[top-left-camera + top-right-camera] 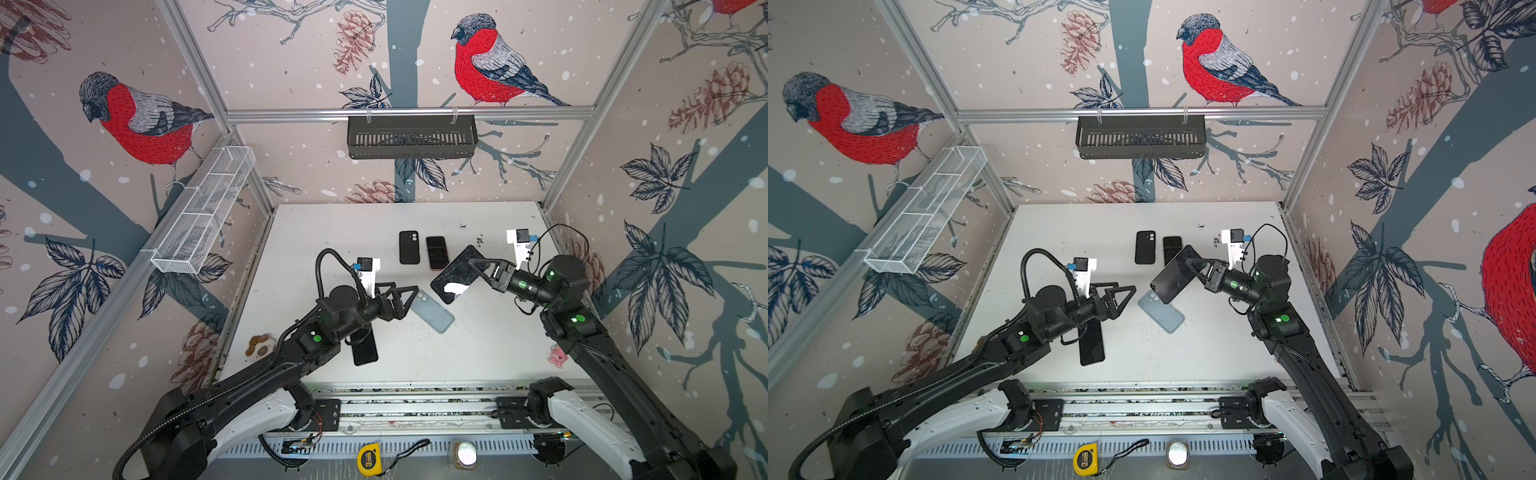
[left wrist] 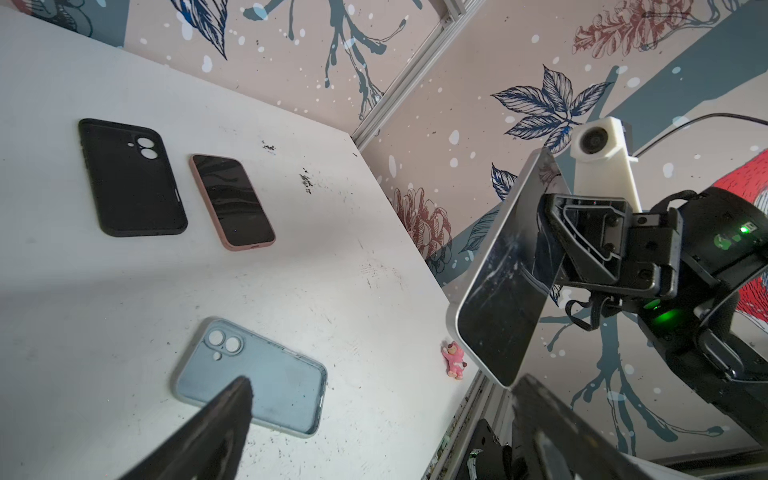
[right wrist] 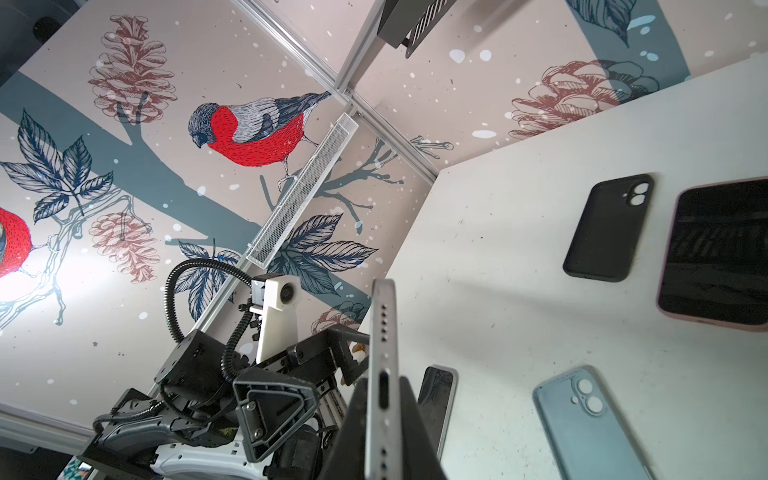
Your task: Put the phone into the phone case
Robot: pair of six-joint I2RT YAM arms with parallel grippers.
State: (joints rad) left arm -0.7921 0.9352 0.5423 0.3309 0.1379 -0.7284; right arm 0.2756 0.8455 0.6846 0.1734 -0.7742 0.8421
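1. Pale blue phone case (image 1: 434, 314) lay flat on the white desk (image 1: 498, 353).
2. The right pincer (image 1: 472, 266) clamped a dark-screened phone (image 1: 453, 276), tilted in the air near the case.
3. The left pincer (image 1: 409, 302) stood wide and empty just beside the case.

Both arms black: left arm (image 1: 249, 380), right arm (image 1: 598, 357). White shells (image 1: 262, 409) on base links. Green status lights (image 1: 317, 338) on joints. White printed camera mounts (image 1: 370, 276) at wrists. Ribbed black hose (image 1: 318, 270) on left. Triangular black fingers (image 2: 582, 237), screws visible.
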